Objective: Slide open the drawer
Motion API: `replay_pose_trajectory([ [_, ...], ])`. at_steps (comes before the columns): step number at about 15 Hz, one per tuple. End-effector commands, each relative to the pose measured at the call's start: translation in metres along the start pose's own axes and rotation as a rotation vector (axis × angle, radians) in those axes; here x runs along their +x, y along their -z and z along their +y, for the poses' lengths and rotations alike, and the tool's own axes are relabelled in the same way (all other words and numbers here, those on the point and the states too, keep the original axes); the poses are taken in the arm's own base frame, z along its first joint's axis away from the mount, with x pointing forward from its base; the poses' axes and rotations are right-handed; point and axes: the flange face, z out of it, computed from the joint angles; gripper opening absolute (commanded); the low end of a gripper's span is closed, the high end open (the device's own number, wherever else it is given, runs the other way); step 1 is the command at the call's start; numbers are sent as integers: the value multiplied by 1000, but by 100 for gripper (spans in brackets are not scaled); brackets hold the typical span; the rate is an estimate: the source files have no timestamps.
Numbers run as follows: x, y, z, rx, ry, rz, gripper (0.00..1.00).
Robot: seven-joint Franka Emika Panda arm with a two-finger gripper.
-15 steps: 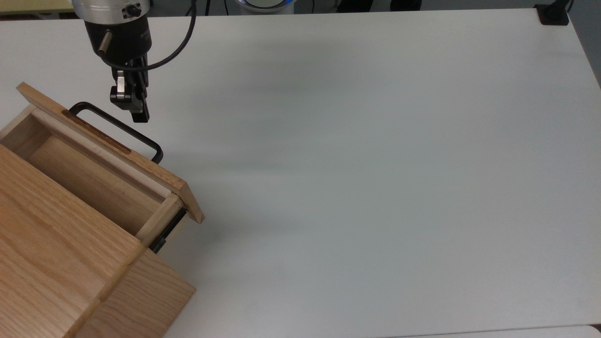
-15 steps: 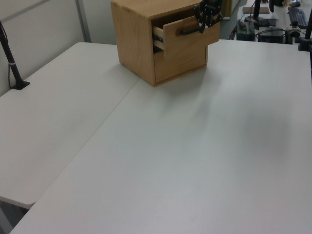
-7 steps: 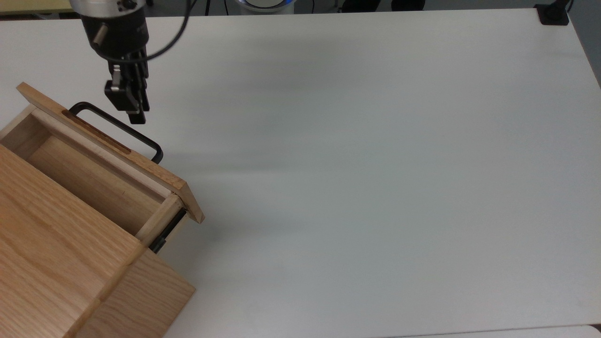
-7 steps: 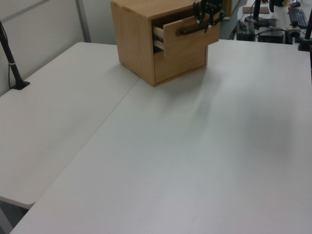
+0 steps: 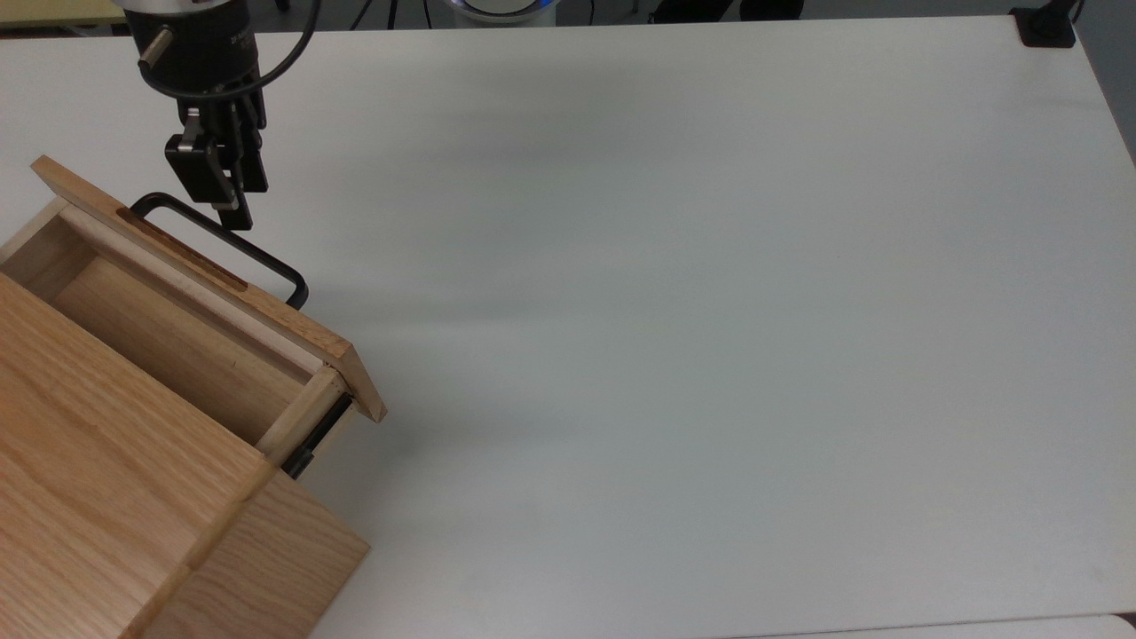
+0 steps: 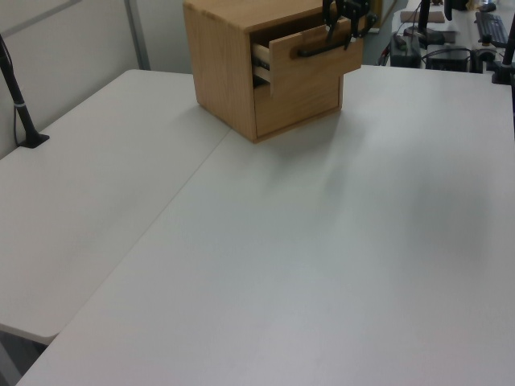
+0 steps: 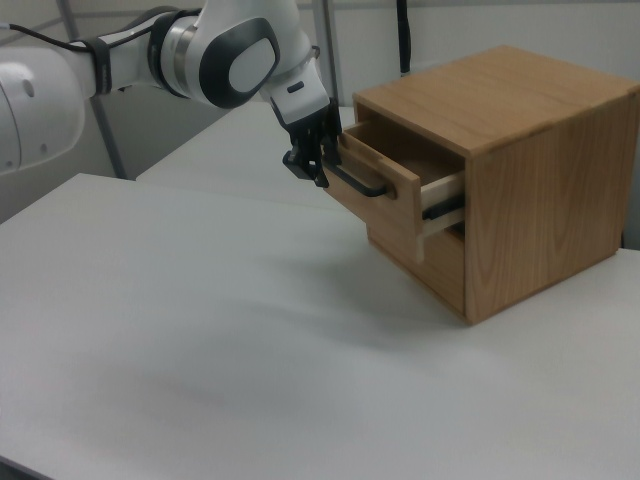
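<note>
The light oak drawer (image 5: 232, 293) stands pulled partway out of its cabinet (image 5: 106, 461), its inside bare. A long black bar handle (image 5: 257, 256) runs along the front panel. My gripper (image 5: 226, 200) hovers just above the handle's end at the top view's left, free of it, fingers a narrow gap apart and holding nothing. In the right view the gripper (image 7: 312, 170) hangs at the far end of the handle (image 7: 355, 183), in front of the drawer (image 7: 385, 205). The left view has the gripper (image 6: 348, 30) over the drawer front (image 6: 314, 68).
The cabinet (image 7: 530, 190) sits at a corner of the white table (image 5: 710, 311), which stretches wide to the top view's right. A second drawer front (image 6: 298, 100) lies below the open one. A black clamp (image 5: 1045, 25) sits at the far corner.
My gripper has drifted toward the top view's left and upward along the handle, staying clear of it. The drawer has not moved.
</note>
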Motion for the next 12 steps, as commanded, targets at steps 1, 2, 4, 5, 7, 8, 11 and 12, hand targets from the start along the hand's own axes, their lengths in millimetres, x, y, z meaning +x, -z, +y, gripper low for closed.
replay_pose_trajectory([
  [1,5,-3,7,-2,-55,-3,47],
  [2,8,-2,6,6,-66,2,46],
  [4,7,-8,5,0,-72,2,46],
  [5,9,-10,5,0,-82,3,45],
  [7,14,-12,5,8,-92,11,44],
  [8,16,-13,3,18,-100,14,44],
  [11,20,-18,3,24,-118,18,44],
  [12,21,-17,3,27,-124,20,44],
])
